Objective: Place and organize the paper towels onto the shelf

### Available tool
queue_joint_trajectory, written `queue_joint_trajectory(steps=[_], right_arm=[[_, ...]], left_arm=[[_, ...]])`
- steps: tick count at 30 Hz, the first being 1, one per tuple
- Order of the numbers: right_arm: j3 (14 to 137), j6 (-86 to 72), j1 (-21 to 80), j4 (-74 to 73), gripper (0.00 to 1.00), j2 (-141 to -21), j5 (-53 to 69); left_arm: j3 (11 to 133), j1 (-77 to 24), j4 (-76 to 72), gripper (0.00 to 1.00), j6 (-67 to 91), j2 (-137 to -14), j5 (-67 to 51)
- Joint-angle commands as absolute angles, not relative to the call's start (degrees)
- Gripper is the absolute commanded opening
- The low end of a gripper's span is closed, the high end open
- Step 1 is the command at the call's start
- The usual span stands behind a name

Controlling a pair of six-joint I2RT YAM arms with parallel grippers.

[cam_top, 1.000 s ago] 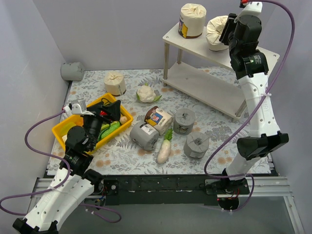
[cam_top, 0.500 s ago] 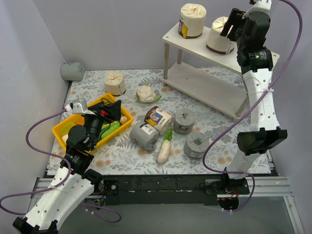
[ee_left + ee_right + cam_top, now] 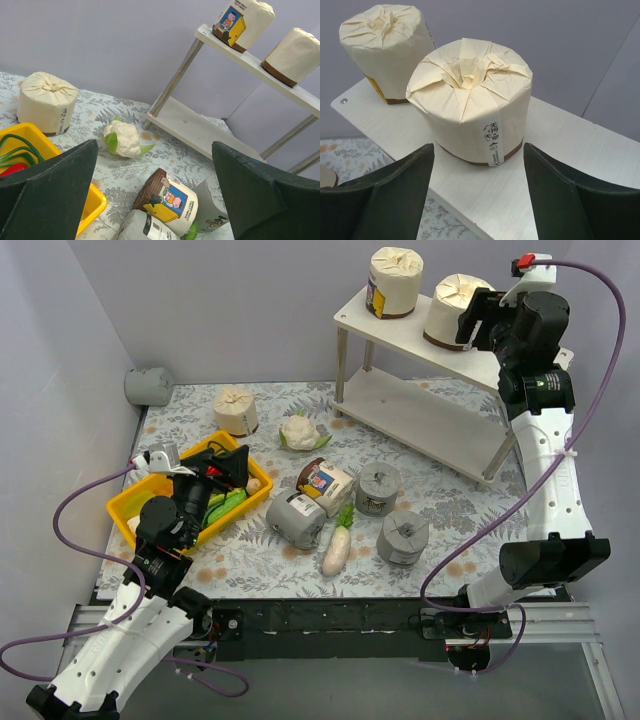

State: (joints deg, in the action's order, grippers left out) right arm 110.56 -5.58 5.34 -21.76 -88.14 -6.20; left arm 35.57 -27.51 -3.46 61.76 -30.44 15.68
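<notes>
Right gripper (image 3: 474,320) wide, empty, upper right, just off cream brown-banded paper roll (image 3: 452,310); pale wooden shelf (image 3: 395,328) top board bare rightward.

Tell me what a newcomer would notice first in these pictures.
The wooden shelf at the back right stands out first, with two cream rolls upright on its top board. The right arm is raised beside them, jaws open and off the nearer roll. Next comes the clutter on the flowered mat: grey rolls and a labelled cream roll on its side in the middle, and a yellow tray on the left.
</notes>
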Motion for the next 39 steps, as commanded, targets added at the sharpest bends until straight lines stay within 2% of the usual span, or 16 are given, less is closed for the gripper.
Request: queue_joint_trajectory(steps=[1, 13, 25, 39], right_arm=[[107.7, -3.3, 3.1, -18.2, 0.80, -86.8, 1.5], [108.7, -0.2, 1.2, -15.0, 0.86, -91.9, 8.1], [114.5, -0.9, 1.2, -14.9, 0.83, -99.2, 13.1], [121.9, -2.3, 1.3, -16.9, 0.80, -105.3, 10.3]], left_arm=[[35.8, -27.3, -3.8, 0.98, 61.3, -30.3, 15.7], [35.9, -27.3, -3.8, 0.98, 61.3, -30.5, 15.6], [35.8, -27.3, -3.8, 0.98, 61.3, -30.7, 15.6], [35.8, -27.3, -3.7, 0.98, 61.2, -31.0, 15.7]])
